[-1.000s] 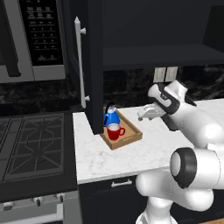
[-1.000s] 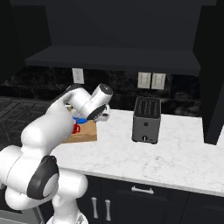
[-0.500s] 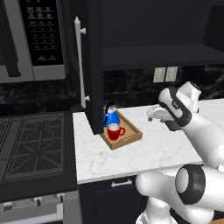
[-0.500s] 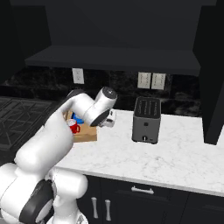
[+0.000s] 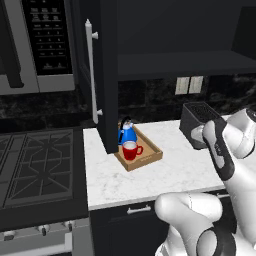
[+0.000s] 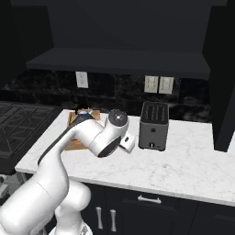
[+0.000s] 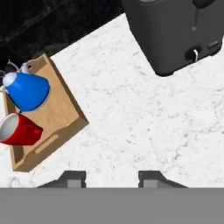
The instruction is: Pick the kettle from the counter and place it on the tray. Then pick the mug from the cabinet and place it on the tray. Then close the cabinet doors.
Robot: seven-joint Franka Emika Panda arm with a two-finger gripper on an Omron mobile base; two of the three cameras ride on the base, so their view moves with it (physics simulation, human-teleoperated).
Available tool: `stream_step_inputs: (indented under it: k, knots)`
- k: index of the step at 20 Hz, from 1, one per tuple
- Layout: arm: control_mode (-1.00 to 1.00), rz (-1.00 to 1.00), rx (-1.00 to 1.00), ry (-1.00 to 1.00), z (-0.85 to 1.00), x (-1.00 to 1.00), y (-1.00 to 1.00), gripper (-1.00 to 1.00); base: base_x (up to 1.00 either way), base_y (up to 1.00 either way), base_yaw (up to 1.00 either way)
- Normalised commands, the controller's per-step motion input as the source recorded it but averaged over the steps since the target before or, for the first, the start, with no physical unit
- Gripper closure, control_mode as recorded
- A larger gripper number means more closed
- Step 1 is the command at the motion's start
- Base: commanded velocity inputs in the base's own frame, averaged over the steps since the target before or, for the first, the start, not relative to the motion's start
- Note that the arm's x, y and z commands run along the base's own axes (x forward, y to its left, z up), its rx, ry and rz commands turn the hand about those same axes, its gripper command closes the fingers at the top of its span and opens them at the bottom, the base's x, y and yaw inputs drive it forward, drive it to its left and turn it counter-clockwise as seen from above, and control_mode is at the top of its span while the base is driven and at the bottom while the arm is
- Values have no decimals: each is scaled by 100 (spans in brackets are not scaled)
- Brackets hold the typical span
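The blue kettle (image 5: 127, 134) and the red mug (image 5: 131, 150) both stand on the wooden tray (image 5: 151, 155), which lies on the white counter (image 5: 175, 170) below the open left cabinet door (image 5: 104, 75). In the hand view the kettle (image 7: 27, 90) and the mug (image 7: 18, 129) sit at the left on the tray (image 7: 61, 118). My gripper (image 7: 112, 178) hovers above bare counter (image 7: 144, 122) between tray and toaster. Its fingertips (image 7: 74, 177) stand apart with nothing between them. From the right base view the gripper (image 6: 127, 143) hangs just left of the toaster.
A dark grey toaster (image 5: 200, 125) stands on the counter right of the tray, close to my hand. A stove (image 5: 35, 165) lies to the left, with a microwave (image 5: 40, 45) above it. Another black door panel (image 6: 222, 82) stands open at the right.
My arm has swung right, away from the tray and toward the toaster. Kettle and mug have stayed on the tray.
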Motion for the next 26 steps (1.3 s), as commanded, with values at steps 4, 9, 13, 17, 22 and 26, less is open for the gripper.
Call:
stream_step_inputs:
  k: [4, 9, 13, 17, 22, 26]
  knots:
    - [-100, -24, 28, -7, 0, -34, -95, 100, 0, 0, 0]
    - [-100, -16, 76, -17, 12, -18, -100, 100, 0, 0, 0]
    - [-100, -5, 94, -19, 40, -26, -100, 100, 0, 0, 0]
    - [-100, 0, 89, -16, 55, -48, -100, 100, 0, 0, 0]
    - [-100, -3, 21, -4, 4, -21, -48, 100, 0, 0, 0]
    - [-100, 0, 0, 0, 0, 0, 0, 100, 0, 0, 0]
